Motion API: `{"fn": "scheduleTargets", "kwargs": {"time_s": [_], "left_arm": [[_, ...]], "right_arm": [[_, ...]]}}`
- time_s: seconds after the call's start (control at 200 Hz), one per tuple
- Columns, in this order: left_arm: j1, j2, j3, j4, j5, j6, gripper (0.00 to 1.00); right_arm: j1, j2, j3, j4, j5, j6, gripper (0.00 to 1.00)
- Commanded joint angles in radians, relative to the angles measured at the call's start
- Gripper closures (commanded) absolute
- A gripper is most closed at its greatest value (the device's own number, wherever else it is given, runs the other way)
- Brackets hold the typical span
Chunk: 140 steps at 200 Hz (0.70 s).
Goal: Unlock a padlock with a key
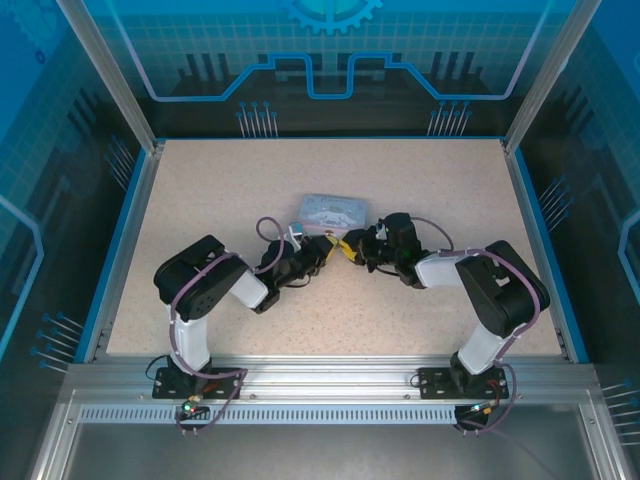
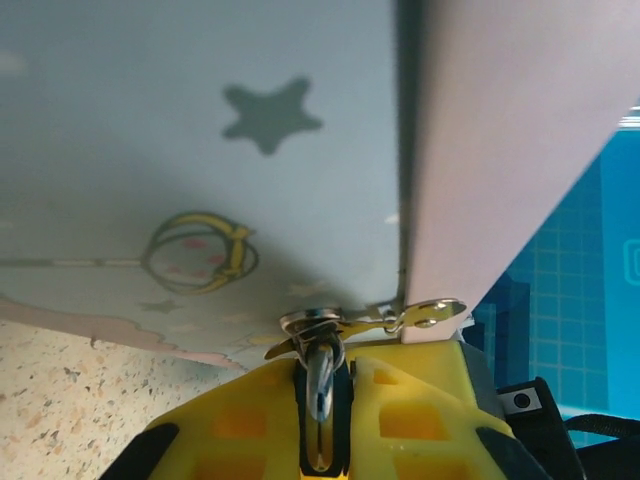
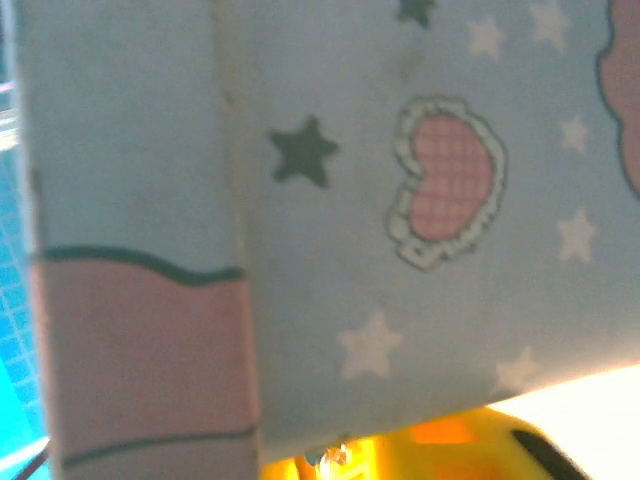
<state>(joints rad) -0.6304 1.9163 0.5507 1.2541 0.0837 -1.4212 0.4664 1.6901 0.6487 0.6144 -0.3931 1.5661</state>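
The pastel-blue cartoon-print tin (image 1: 335, 212) stands mid-table, and both grippers meet at its near side. My left gripper (image 1: 326, 252) (image 2: 322, 365) is shut, its yellow fingers (image 2: 250, 410) pinching the small padlock (image 2: 320, 395), whose metal shackle loops through the tin's latch (image 2: 315, 322). The thin silvery-brass latch lies by the tin's corner. My right gripper (image 1: 352, 248) sits close against the tin. In the blurred right wrist view one yellow finger (image 3: 440, 448) and a small metal glint (image 3: 330, 458) show under the tin (image 3: 400, 250); the jaw gap is hidden.
The speckled tabletop (image 1: 250, 180) lies inside a blue rim (image 1: 125, 230), with glass walls on all sides. Both arms are folded inward, elbows out toward the left and right edges.
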Motion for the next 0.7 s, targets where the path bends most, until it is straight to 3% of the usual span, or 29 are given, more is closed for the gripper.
{"fn": "scheduleTargets", "kwargs": {"time_s": [0.0, 0.13, 0.22, 0.465, 0.61, 0.695], "left_arm": [[-0.031, 0.023, -0.02, 0.081, 0.073, -0.033, 1.0], [-0.026, 0.023, -0.018, 0.079, 0.067, -0.054, 1.0], [-0.023, 0.022, -0.014, 0.074, 0.067, -0.067, 1.0], [-0.017, 0.016, 0.0, 0.053, 0.071, -0.084, 1.0], [-0.015, 0.011, 0.009, 0.038, 0.076, -0.094, 1.0], [-0.015, 0.003, 0.012, 0.03, 0.079, -0.096, 1.0]], "right_arm": [[0.015, -0.058, 0.027, 0.047, -0.03, -0.028, 0.6], [0.002, -0.116, -0.003, -0.009, -0.038, -0.073, 0.37], [-0.013, -0.168, -0.026, -0.087, -0.06, -0.13, 0.31], [-0.035, -0.34, -0.001, -0.509, -0.08, -0.416, 0.28], [-0.022, -0.398, 0.09, -0.749, 0.006, -0.686, 0.31], [0.022, -0.404, 0.171, -0.893, 0.118, -0.856, 0.33]]}}
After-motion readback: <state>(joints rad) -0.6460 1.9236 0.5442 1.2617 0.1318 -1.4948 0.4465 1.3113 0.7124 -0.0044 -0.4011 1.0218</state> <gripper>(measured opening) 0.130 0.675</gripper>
